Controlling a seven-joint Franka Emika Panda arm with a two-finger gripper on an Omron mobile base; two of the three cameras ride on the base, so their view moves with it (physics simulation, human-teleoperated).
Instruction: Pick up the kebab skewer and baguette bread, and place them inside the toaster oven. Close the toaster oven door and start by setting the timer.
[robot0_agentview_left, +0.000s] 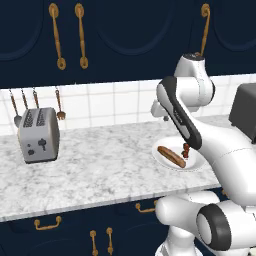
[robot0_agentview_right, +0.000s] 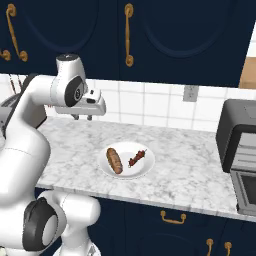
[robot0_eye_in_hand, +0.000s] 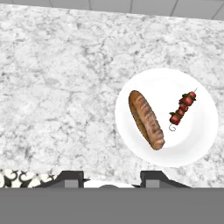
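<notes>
Two food items lie on one round white plate (robot0_eye_in_hand: 199, 140), which sits on the grey-veined white marble counter (robot0_agentview_left: 100, 170) near its front edge. No brand, label or legible writing shows on any item.

Baguette bread (robot0_eye_in_hand: 146, 119): short oblong loaf, golden-brown, with darker diagonal score lines across its crust. It lies on one half of the plate.

Kebab skewer (robot0_eye_in_hand: 182, 109): thin stick threaded with small dark red chunks, one end curled into a loop. It lies beside the loaf on the same plate, apart from it and shorter than it.

Toaster oven (robot0_agentview_right: 240, 150): dark grey box with a smooth matte shell and rounded top corners, standing at the counter's right end, well apart from the plate.

Slot toaster (robot0_agentview_left: 39, 135): brushed silver body with two top slots and dark knobs, at the counter's left end.

My gripper (robot0_agentview_right: 82, 117) hangs above the counter to the left of the plate and nearer the front edge, holding nothing; my fingers (robot0_eye_in_hand: 70, 179) stand apart, partly spread.

Wall finish: white square tile under navy cabinets with brass handles (robot0_agentview_left: 56, 36).
</notes>
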